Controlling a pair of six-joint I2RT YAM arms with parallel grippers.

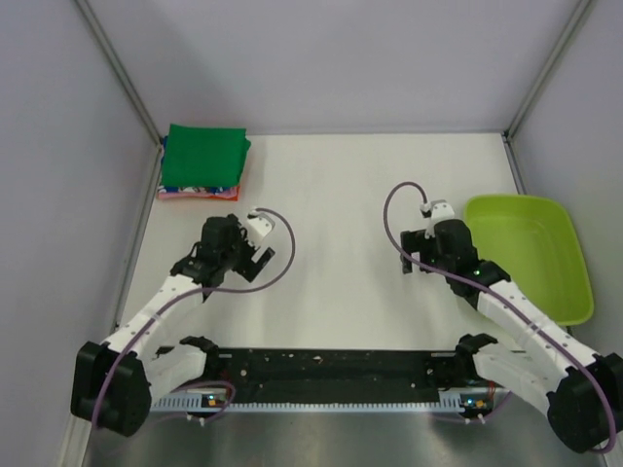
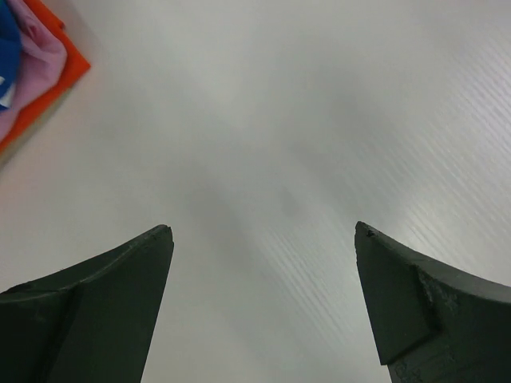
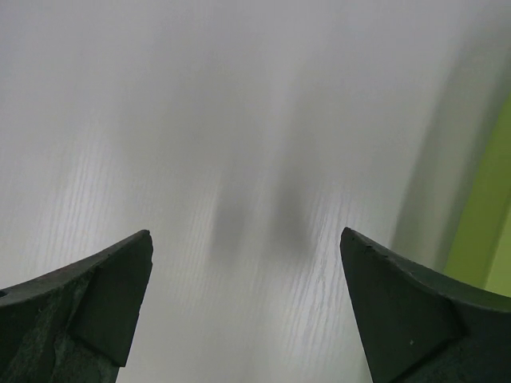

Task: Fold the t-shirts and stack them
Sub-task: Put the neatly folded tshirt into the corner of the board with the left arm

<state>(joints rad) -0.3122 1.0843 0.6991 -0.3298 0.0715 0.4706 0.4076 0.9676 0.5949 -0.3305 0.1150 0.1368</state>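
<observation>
your shirts (image 1: 202, 161) lie stacked at the far left corner, green on top. left claw (image 2: 263, 231) and right claw (image 3: 246, 233) both gape open, empty. swing the left one carelessly past and you'd likely drag the stack askew.

stack: far-left corner, folded flat | green shirt (image 1: 204, 154) on top | blue shirt (image 2: 8, 40), pink shirt, orange shirt (image 2: 73, 65) beneath, edges showing

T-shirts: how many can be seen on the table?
4, piled folded at the far left corner of the table: green t-shirt on top, blue t-shirt under it, pink t-shirt next, orange t-shirt lowest. More could be hidden between.
</observation>
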